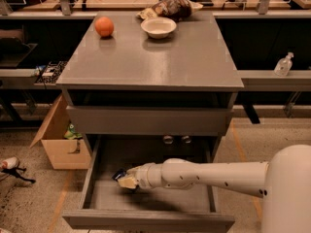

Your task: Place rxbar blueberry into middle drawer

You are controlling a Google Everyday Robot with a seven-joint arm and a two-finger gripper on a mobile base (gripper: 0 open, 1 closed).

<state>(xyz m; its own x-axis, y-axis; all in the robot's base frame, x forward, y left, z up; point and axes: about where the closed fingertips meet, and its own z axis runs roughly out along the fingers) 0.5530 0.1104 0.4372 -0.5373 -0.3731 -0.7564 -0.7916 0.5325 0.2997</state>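
Note:
The grey cabinet's middle drawer (146, 219) is pulled open at the bottom of the camera view, showing its flat grey floor and low side walls. My white arm reaches in from the right. My gripper (124, 179) is inside the drawer near its left side, low over the floor. A small dark navy end of the rxbar blueberry (118, 174) shows at the gripper's tip, being released as it opens. The rest of the bar is hidden by the gripper.
On the cabinet top (155, 57) are an orange (104, 26), a white bowl (158, 26) and a brown crinkly snack bag (171, 8). A cardboard box (58, 142) stands on the floor left of the cabinet. A sanitizer bottle (284, 65) sits on the right shelf.

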